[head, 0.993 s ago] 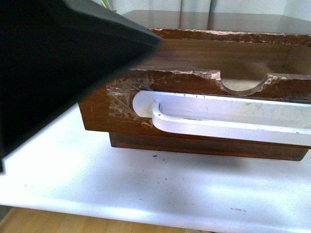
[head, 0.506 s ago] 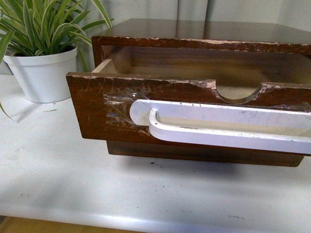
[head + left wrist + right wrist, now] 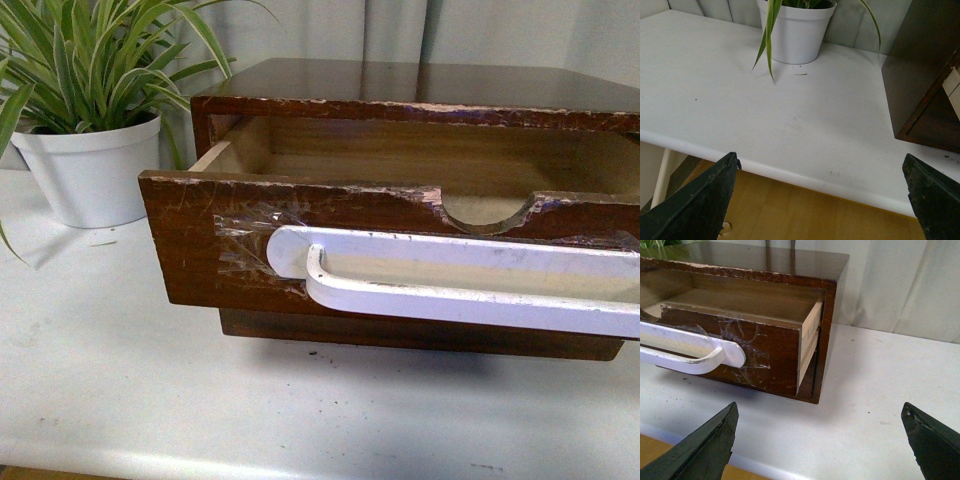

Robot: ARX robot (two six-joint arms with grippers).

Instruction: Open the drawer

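Observation:
The drawer [image 3: 200, 240], dark brown and scratched, stands pulled out of its dark wooden cabinet [image 3: 400, 85], showing pale wood inside. A long white handle [image 3: 450, 285] is taped across its front, under a half-round notch [image 3: 485, 215]. The drawer's end also shows in the right wrist view [image 3: 775, 352], with the handle's tip [image 3: 715, 357]. My right gripper [image 3: 821, 450] is open and empty, back from the drawer over the table's front edge. My left gripper [image 3: 822, 200] is open and empty, over the table edge, left of the cabinet [image 3: 920, 65]. Neither gripper shows in the front view.
A white pot with a striped green plant [image 3: 90, 170] stands on the white table [image 3: 120, 400] left of the cabinet; it also shows in the left wrist view [image 3: 795, 30]. A pale curtain hangs behind. Wooden floor lies below the table's front edge [image 3: 805, 215].
A dark arm that covered the left of the front view one second ago has gone out of it, uncovering the plant. The drawer stays pulled out.

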